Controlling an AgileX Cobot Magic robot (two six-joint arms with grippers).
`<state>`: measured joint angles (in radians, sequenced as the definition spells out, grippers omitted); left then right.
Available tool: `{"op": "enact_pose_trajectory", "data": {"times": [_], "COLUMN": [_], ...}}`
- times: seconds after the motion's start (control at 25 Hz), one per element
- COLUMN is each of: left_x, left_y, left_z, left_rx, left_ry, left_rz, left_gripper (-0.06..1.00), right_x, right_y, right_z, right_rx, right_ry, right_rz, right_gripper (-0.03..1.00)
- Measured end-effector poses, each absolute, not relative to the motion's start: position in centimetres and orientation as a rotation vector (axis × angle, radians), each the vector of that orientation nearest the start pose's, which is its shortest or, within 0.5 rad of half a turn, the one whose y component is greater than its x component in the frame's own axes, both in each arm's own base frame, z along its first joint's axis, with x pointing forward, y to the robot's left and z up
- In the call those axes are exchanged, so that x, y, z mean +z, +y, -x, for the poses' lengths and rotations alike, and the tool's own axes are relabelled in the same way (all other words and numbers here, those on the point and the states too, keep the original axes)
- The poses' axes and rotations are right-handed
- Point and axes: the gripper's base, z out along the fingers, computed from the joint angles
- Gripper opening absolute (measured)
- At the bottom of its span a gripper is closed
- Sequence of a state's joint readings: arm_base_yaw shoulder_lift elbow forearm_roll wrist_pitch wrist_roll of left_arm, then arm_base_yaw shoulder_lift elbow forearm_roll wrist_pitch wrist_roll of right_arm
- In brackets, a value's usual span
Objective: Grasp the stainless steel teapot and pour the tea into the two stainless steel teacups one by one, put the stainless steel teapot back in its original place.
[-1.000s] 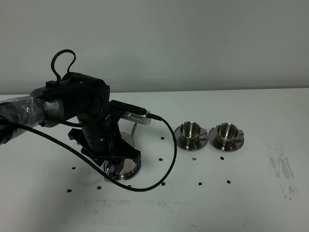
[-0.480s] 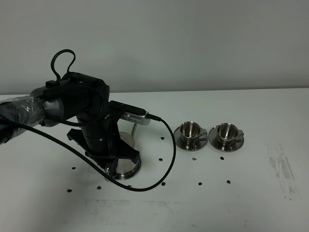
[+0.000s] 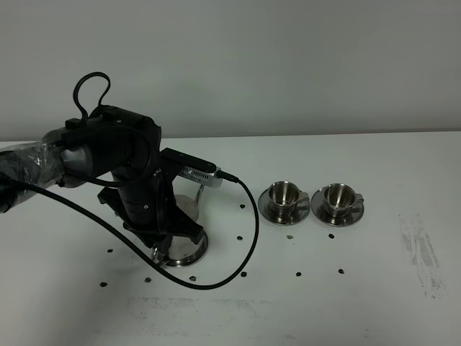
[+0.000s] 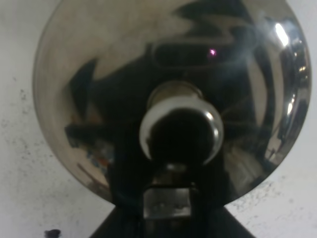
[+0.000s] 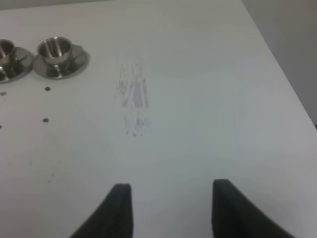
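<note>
**Steel teapot in the grip of a robot arm.** A shiny squat round steel teapot [image 4: 99,74] sits on the left of the white table [image 3: 374,303]. It is almost wholly hidden beneath the bulky black arm [image 3: 133,173] bent over it. From the high camera only a gleaming steel rim shows below the arm.

The left gripper [image 4: 167,207] is clamped behind the lid's round knob [image 4: 181,130] on a steel piece at the pot's edge, apparently the loop handle.

To the right, well apart from the pot, stand the left teacup [image 3: 281,193] and the right teacup [image 3: 337,194]. These small matching steel cups are just beside each other, each on a round steel saucer [image 3: 284,219], handles turned right.

Between pot and cups a black cable [image 3: 256,220] loops from a silver camera box [image 3: 198,174] on the arm down over the tabletop. Small black dots [image 3: 292,236] mark the surface near the cups, and a grey scuff [image 3: 421,252] streaks the right side.

The right gripper [image 5: 171,191] hangs above the table near that scuff, its jaws apart with nothing between them.
</note>
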<state>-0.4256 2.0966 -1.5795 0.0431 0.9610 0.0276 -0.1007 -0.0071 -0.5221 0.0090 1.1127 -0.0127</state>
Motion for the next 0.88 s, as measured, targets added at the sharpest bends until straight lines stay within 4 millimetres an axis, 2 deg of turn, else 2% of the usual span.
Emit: {"op": "enact_pose_trajectory", "data": {"times": [0.36,0.6,0.88], "left_x": [20.1,20.7,24.2], "left_y": [-17.1,-17.0,-18.1], "left_z": [-38.7,-38.9,-41.3], "left_rx": [0.005,0.039,0.053], "left_ry": [2.815,2.760,2.585], "left_rz": [-0.722,-0.838,-0.971], "left_gripper": [0.23,0.23,0.23], "right_x": [27.9,27.9,27.9], "right_y": [0.2,0.2,0.2], "right_z": [1.1,1.1,1.1], "right_rx": [-0.059,-0.059,-0.059], "right_ry": [2.066,2.066,2.066], "right_rz": [-0.090,-0.090,-0.090], "right_gripper": [0.37,0.37,0.37]}}
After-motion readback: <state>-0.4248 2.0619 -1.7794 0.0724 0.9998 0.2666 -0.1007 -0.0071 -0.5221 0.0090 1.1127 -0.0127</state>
